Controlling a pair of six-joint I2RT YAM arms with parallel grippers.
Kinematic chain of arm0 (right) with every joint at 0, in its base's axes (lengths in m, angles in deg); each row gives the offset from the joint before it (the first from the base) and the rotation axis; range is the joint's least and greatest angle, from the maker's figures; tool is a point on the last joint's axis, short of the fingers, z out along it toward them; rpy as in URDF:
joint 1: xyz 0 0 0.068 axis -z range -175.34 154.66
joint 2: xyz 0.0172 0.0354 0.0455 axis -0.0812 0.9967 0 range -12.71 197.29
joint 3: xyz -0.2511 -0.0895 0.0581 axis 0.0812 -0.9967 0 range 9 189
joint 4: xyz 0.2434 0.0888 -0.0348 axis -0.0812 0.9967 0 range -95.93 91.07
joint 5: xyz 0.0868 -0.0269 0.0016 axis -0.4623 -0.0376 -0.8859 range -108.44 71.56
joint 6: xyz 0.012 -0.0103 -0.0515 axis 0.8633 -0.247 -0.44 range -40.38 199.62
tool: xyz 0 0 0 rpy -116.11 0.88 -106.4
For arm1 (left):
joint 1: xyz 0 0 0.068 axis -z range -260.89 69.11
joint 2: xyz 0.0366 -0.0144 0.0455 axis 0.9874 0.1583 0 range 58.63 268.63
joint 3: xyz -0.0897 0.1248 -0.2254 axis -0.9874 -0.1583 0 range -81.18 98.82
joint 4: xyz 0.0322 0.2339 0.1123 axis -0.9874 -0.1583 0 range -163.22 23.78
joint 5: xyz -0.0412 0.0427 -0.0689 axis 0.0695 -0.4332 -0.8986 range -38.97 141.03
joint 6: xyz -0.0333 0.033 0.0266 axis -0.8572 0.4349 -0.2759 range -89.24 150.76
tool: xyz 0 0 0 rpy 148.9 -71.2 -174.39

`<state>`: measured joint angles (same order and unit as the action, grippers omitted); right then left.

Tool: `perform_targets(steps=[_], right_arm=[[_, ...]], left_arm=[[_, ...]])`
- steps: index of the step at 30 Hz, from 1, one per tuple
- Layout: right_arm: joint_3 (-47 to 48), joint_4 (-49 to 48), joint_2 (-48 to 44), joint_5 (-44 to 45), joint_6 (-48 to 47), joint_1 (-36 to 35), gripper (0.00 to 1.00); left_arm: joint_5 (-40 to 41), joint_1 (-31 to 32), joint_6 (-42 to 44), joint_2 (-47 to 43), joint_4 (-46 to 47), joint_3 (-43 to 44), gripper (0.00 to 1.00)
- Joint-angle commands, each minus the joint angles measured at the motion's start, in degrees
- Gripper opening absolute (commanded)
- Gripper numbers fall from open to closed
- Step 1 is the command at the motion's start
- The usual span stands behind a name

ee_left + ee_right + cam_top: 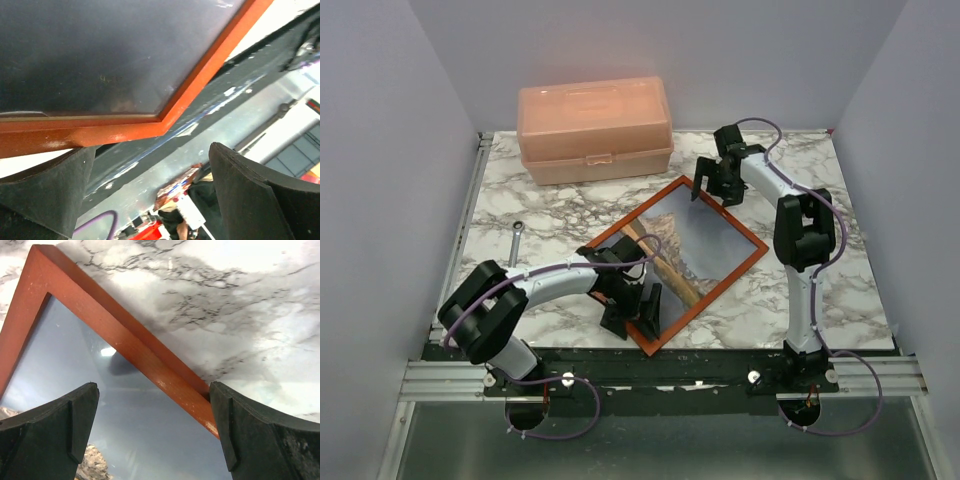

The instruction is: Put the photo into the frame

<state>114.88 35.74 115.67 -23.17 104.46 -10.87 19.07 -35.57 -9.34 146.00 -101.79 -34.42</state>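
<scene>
1. At the table's near side, the left gripper sits at the frame's near corner, jaws spread and empty.
2. Thin reddish-brown wooden frame lies diamond-wise on the marble tabletop, the mountain photo inside; long axis unclear.
3. Right gripper straddles the far corner, jaws wide and empty.
4. Peach plastic box stands beyond.

From where I stand, no word, number or brand can be read in any view. The left wrist camera shows a small colourful printed patch low in the middle, but it is too blurred to read.
</scene>
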Motion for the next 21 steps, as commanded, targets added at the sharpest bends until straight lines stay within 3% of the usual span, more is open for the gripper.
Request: perform_targets(steps=[1,6,15,21], right_arm=[[2.6,8.1,-0.3,5.5,1.7,-1.4,1.00],[-1.4,9.7,-7.8,13.2,3.2,0.3,1.00],[-27.7,7.4,-30.3,8.1,8.1,1.4,1.00],[-45.0,7.4,-43.7,2.5,11.1,1.4,1.00]], left_arm=[[-6.2,0.2,-4.2,-1.0,16.4,1.3,0.99],[-10.1,0.2,2.0,-4.4,13.3,0.4,0.98],[-8.7,-2.2,10.2,-13.0,7.1,1.9,0.98],[-4.1,-9.3,12.2,-19.7,5.1,5.6,0.98]])
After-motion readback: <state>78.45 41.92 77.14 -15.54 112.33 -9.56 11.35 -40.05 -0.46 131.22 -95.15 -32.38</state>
